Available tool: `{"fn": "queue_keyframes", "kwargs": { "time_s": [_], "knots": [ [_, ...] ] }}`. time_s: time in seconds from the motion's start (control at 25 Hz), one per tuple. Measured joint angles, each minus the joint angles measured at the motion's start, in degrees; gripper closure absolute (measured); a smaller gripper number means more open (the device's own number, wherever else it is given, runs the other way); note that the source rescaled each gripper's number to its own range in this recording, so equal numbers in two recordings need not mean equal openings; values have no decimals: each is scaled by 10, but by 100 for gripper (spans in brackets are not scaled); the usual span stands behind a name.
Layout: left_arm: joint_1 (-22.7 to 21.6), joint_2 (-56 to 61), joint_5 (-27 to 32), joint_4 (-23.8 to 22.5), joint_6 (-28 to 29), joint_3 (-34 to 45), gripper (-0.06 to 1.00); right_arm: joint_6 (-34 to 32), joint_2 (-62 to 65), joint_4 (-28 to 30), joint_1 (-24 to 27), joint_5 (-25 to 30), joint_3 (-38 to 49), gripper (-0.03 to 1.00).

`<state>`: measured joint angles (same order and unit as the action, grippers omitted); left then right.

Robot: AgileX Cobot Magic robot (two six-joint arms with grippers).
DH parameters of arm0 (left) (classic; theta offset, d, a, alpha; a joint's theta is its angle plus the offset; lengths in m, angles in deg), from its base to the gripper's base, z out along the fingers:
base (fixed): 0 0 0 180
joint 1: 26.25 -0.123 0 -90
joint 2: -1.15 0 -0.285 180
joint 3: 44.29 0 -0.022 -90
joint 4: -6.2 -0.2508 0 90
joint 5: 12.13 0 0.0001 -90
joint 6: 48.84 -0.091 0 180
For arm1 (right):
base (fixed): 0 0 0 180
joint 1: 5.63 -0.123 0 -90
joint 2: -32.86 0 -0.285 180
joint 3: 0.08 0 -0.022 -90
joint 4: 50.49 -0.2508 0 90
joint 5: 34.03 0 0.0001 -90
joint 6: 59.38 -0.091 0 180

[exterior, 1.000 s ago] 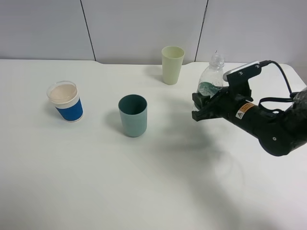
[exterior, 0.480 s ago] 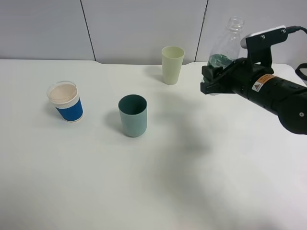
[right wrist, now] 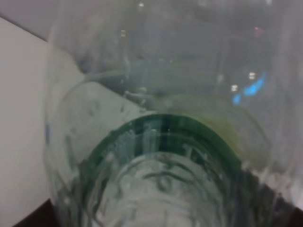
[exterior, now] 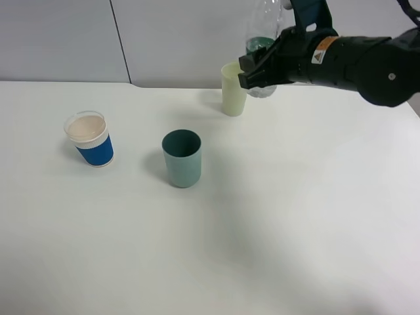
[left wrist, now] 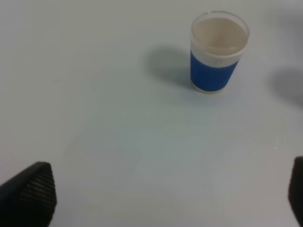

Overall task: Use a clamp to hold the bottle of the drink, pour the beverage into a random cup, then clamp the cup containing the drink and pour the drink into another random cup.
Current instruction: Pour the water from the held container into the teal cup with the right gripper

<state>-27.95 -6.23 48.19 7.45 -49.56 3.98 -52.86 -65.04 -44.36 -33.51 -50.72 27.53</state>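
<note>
My right gripper (exterior: 257, 71) is shut on a clear plastic bottle (exterior: 264, 39) with green liquid low in it, and holds it upright high above the table, just right of the pale green cup (exterior: 233, 92). The bottle (right wrist: 161, 142) fills the right wrist view, so only the dark fingertips show at the bottom corners there. A teal cup (exterior: 182, 158) stands in the middle of the table. A blue and white paper cup (exterior: 91, 139) stands at the left; it also shows in the left wrist view (left wrist: 218, 52). The left gripper (left wrist: 161, 189) is open, its fingertips (left wrist: 29, 191) far apart above bare table.
The white table (exterior: 275, 223) runs to a grey panelled wall (exterior: 59, 39) at the back. The right arm (exterior: 367, 62) reaches in from the right edge.
My right gripper has lifted the bottle off the table and carried it up and to the left, from the right side to beside the pale green cup.
</note>
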Motion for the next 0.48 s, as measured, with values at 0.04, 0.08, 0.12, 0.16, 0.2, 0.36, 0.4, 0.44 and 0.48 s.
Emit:
{"fn": "queue_keyframes", "kwargs": {
  "time_s": [0.04, 0.08, 0.12, 0.16, 0.2, 0.36, 0.4, 0.44, 0.48],
  "knots": [
    [0, 0, 0, 0, 0, 0, -6, 0, -3, 7, -4, 9, -13, 93],
    [0, 0, 0, 0, 0, 0, -6, 0, -7, 11, -9, 22, -24, 93],
    [0, 0, 0, 0, 0, 0, -6, 0, -13, 19, -14, 36, -34, 93],
    [0, 0, 0, 0, 0, 0, -6, 0, -17, 26, -19, 51, -44, 93],
    [0, 0, 0, 0, 0, 0, -6, 1, -25, 37, -24, 64, -52, 93],
    [0, 0, 0, 0, 0, 0, -6, 4, -59, 80, -50, 123, -87, 93],
    [0, 0, 0, 0, 0, 0, -6, 5, -67, 91, -57, 134, -94, 93],
    [0, 0, 0, 0, 0, 0, -6, 5, -74, 102, -65, 143, -100, 93],
    [0, 0, 0, 0, 0, 0, -6, 6, -83, 114, -70, 150, -105, 93]
  ]
}}
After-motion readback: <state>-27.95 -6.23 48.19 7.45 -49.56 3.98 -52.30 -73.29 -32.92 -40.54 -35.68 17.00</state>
